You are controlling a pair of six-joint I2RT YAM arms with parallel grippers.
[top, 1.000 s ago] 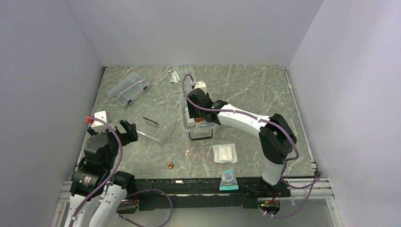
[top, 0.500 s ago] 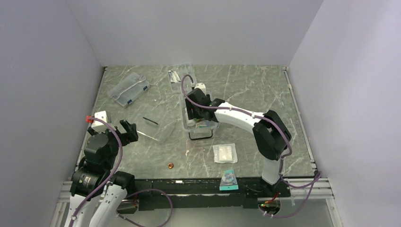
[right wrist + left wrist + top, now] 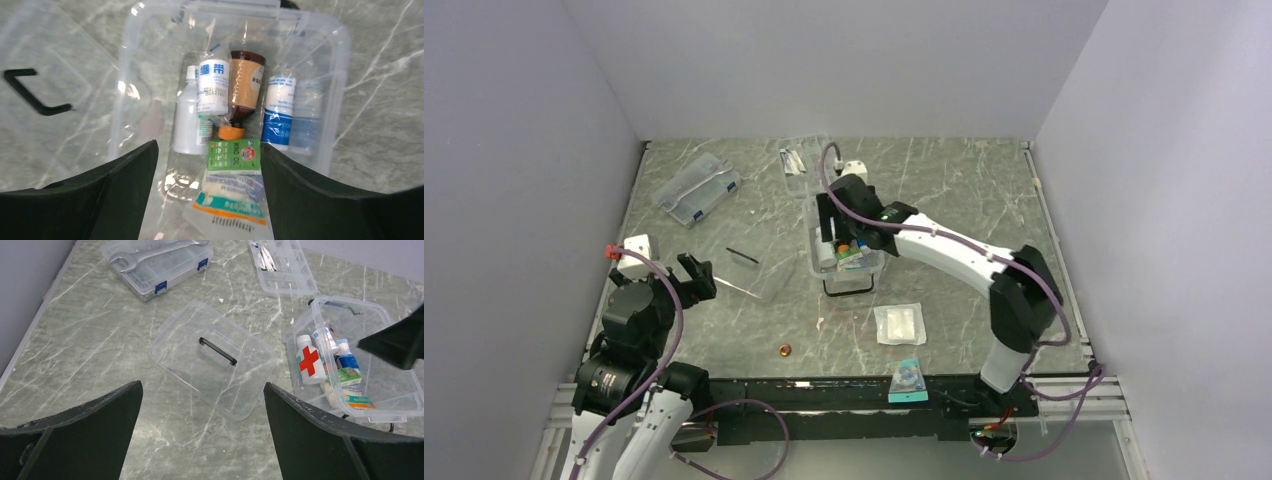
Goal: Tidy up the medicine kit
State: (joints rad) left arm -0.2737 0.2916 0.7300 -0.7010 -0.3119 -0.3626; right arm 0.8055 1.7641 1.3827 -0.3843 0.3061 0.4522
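Top view, bench [image 3: 964, 190]: grey marbled slab, walled on three sides.
Top view, medicine kit [image 3: 815, 250]: clear tub, open, standing around the middle of the bench, with bottles and packets inside.
Top view, lid [image 3: 759, 272]: off the kit, lying flat just to its left, dark handle up.
Top view, right gripper [image 3: 838, 228]: hangs over the kit, pointing down; jaw state cannot be read from here.
Top view, left gripper [image 3: 692, 272]: raised near the bench's left edge, close to the lid, jaws apart.
Top view, other items: flat case [image 3: 696, 188] with blue clips toward the far left corner; clear tray [image 3: 807, 155] by the far edge; white sachet [image 3: 899, 323] between the kit and the near edge; teal packet [image 3: 908, 380] on the near edge; small copper disc [image 3: 784, 350] left of it.
Left wrist view, left gripper [image 3: 201, 387]: jaws spread wide, aimed at the lid [image 3: 240, 385].
Left wrist view, medicine kit [image 3: 395, 385]: right of the lid, red cross [image 3: 309, 360] on a white bottle inside.
Left wrist view, flat case [image 3: 170, 275]: a spanner [image 3: 150, 251] lies on top.
Right wrist view, right gripper [image 3: 207, 147]: jaws apart, directly above the kit's contents.
Right wrist view, medicine kit [image 3: 332, 100]: holds a white bottle [image 3: 187, 125], a brown bottle [image 3: 246, 85], a blue-and-white container [image 3: 279, 112], a green sachet [image 3: 233, 154].
Right wrist view, lid [image 3: 75, 60]: left of the kit, touching or just beside it; cannot tell which.
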